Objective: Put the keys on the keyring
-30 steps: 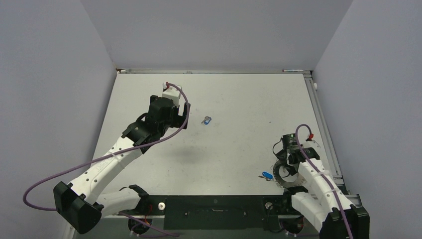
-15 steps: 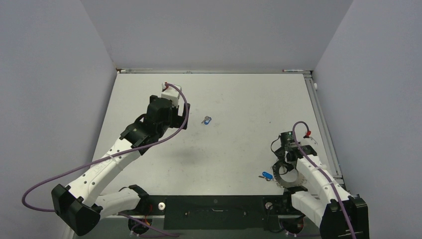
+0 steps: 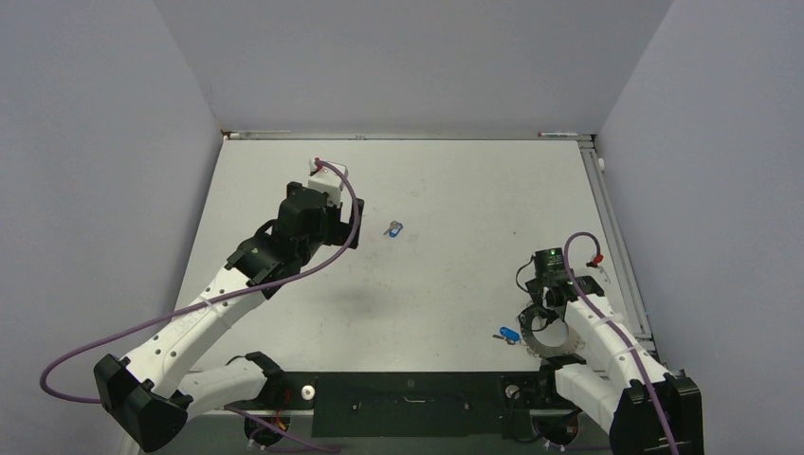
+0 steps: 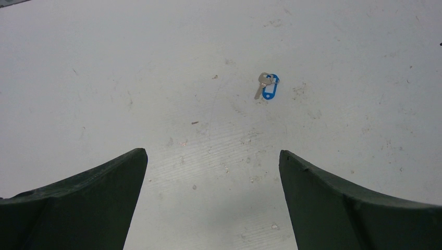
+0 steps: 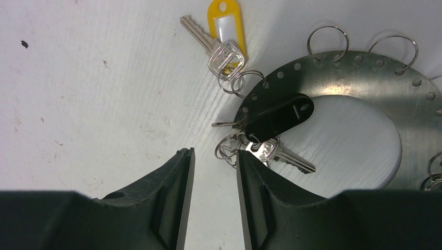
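Right claw (image 5: 213,155) nearly closed, thin gap, nothing in it. Tips just beside the small split rings at the keyring (image 5: 359,70) rim. Black-tagged key (image 5: 268,150) lies across that rim, yellow-tagged key (image 5: 200,36) beside it, flat on the bench (image 5: 78,78). Left claw (image 4: 212,153) wide open, empty. Blue-tagged key (image 4: 266,86) lies loose ahead of it.

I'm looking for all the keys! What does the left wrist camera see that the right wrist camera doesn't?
Only the left wrist: one small silver key with a blue plastic tag, lying alone beyond the wide-open left gripper. Only the right wrist: the flat silvery metal keyring with holes, a silver key with a yellow tag, a silver key with a black tag, and the right gripper, nearly closed. Both: the white table, with that arm's own gripper at the bottom.
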